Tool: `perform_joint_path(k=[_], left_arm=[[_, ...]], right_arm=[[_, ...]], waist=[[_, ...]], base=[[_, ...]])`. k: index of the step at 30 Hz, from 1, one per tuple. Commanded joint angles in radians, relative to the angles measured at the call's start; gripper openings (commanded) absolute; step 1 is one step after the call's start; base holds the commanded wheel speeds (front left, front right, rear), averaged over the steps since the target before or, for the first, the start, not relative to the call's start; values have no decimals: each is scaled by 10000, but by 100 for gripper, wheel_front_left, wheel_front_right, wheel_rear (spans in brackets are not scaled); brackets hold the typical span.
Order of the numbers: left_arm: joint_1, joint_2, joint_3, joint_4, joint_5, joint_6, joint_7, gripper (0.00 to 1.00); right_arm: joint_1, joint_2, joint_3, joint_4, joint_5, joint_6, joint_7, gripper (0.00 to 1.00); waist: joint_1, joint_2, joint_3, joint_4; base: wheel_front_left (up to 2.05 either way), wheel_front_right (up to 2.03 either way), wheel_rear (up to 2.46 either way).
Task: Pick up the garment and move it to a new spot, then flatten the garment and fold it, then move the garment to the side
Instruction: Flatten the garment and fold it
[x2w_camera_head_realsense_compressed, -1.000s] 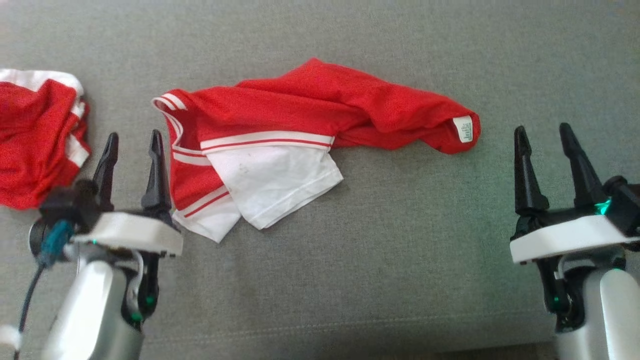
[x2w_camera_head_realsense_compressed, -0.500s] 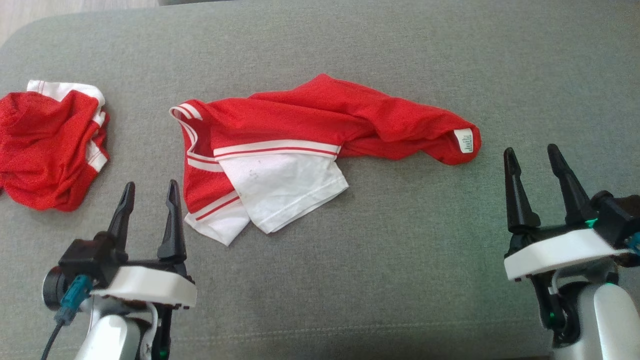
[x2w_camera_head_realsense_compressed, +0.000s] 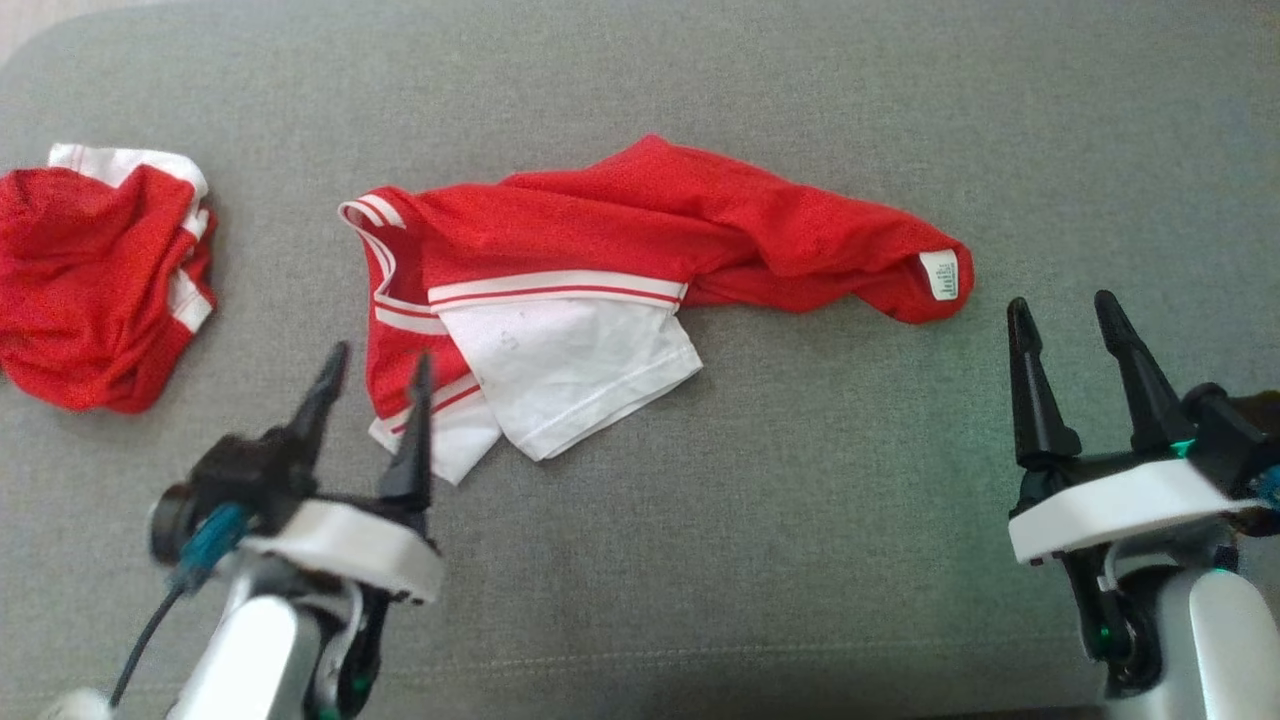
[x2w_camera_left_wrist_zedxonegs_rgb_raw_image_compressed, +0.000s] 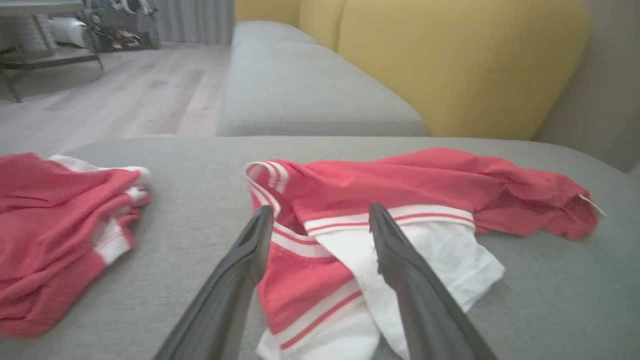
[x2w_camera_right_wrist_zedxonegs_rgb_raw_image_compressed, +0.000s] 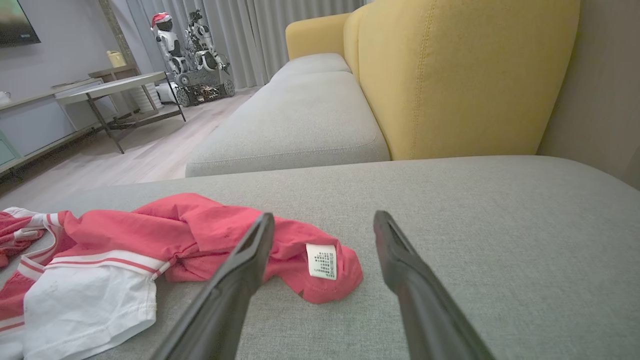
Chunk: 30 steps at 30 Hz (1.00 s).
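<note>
The red and white garment (x2w_camera_head_realsense_compressed: 620, 240) lies crumpled in the middle of the grey sofa (x2w_camera_head_realsense_compressed: 800, 450). A white label (x2w_camera_head_realsense_compressed: 939, 274) sits at its right end, the print too small to read. The left end effector (x2w_camera_head_realsense_compressed: 381, 355), fingers spread, hovers over the garment's near-left corner. The right end effector (x2w_camera_head_realsense_compressed: 1060, 302), also spread and empty, is just right of the label. A second red garment (x2w_camera_head_realsense_compressed: 90, 280) lies at the far left.

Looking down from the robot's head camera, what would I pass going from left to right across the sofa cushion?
Bunched-up red garment → spread red-and-white garment → its white label → right hand.
</note>
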Motion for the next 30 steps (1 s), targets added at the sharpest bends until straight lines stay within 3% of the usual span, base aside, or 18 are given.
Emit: perform_joint_path(k=[1, 6, 12, 22, 23, 24, 26, 30], left_arm=[[-598, 61, 161, -100, -49, -164, 166, 100], [-774, -417, -506, 823, -436, -689, 705, 100], [-736, -854, -807, 1779, -928, -1022, 943, 100], [-1287, -970, -809, 2607, -1242, -1487, 609, 100], [-1317, -950, -826, 2571, -1197, -1498, 521, 92], [-1332, -936, -838, 2529, -1166, -1502, 446, 53], [-1338, -905, -837, 2430, -1104, -1463, 308, 1], [-1316, -854, -833, 2245, -1050, -1387, 218, 0]], right_arm=[[-283, -98, 259, -424, -23, 75, 14, 100], [-366, -92, 336, -409, -8, 75, -26, 100], [-477, -81, 321, -384, 5, 75, -95, 100], [-679, -61, 254, -260, -30, 75, -174, 100], [-682, -59, 225, -245, -33, 75, -178, 100], [-684, -57, 182, -221, -38, 75, -179, 100], [-688, -52, 126, -176, -54, 75, -181, 100], [-728, -46, 1, -63, -96, 75, -145, 100]], waist=[[0, 0, 114, -23], [0, 0, 389, -134], [0, 0, 723, -215], [0, 0, 1009, -284], [0, 0, 1018, -282], [0, 0, 1021, -278], [0, 0, 1008, -266], [0, 0, 983, -229]], base=[[0, 0, 0], [0, 0, 0], [0, 0, 0], [0, 0, 0], [0, 0, 0], [0, 0, 0], [0, 0, 0], [0, 0, 0]])
